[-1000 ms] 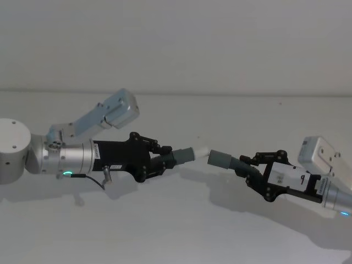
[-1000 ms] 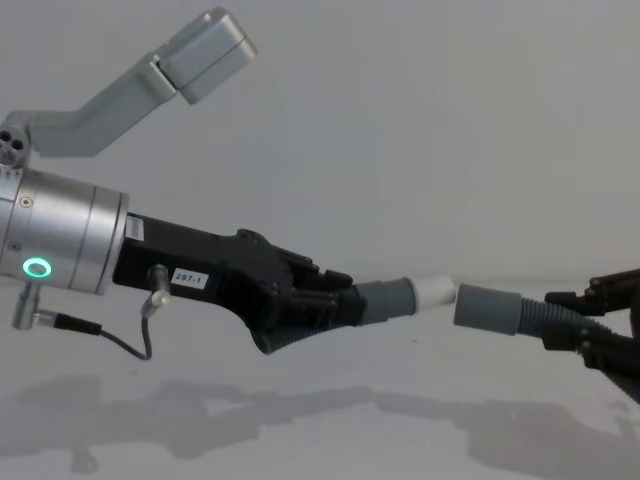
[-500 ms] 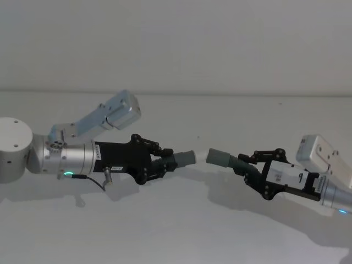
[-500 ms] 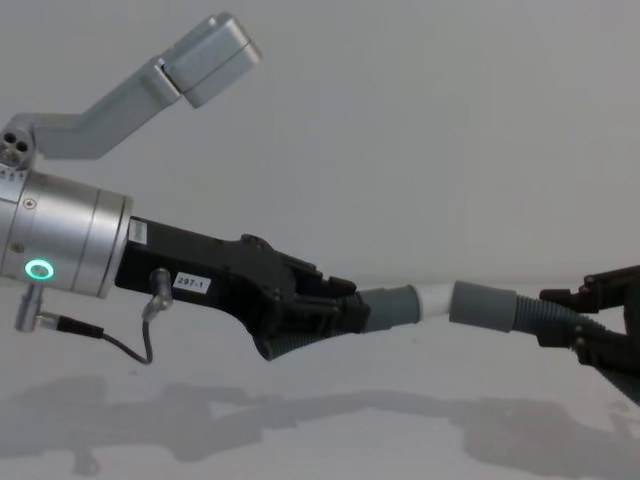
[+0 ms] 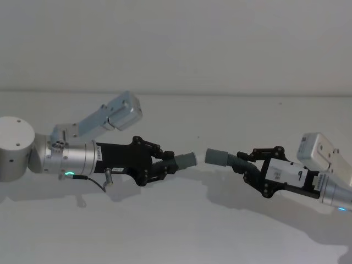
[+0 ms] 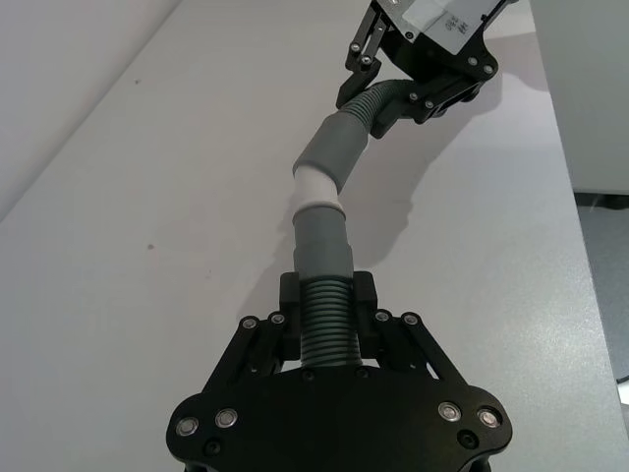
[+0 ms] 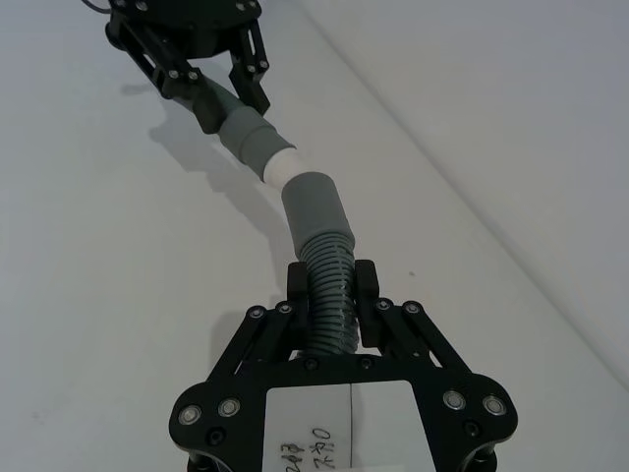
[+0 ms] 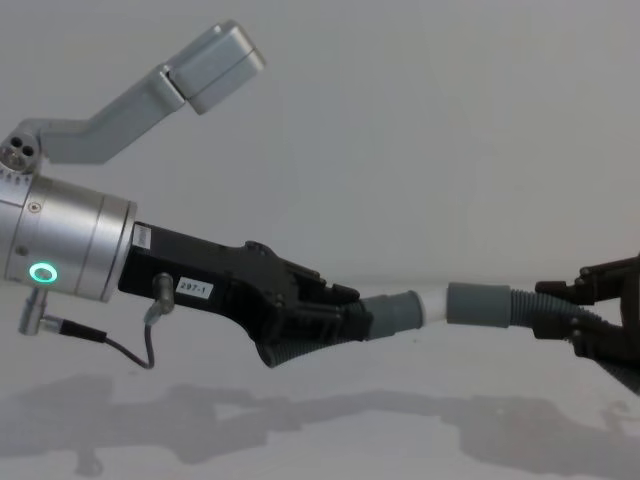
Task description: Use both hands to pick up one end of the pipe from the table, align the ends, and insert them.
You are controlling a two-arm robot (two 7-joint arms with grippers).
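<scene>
**A:** Head view first. What is happening?

**B:** The left gripper is pinching one pipe piece and the right gripper is pinching the other pipe piece. Both are hanging above the table, collars facing each other near the middle, with a small gap showing between them.

**A:** And the left wrist view?

**B:** Its fingers are pressing on the ribbed hose. The white spigot is sitting at the mouth of the far collar, but the two pieces are meeting at a slight bend.

**A:** Right wrist view?

**B:** Same story: the near collar is meeting the spigot at an angle, the hose clamped in the jaws.

**A:** Chest view?

**B:** From the side, the spigot is bridging the left collar and the right collar, roughly level.

**A:** So which step?

**B:** I judge it to be alignment turning into insertion. Next, the axes need straightening, then a push together along that line.
</scene>
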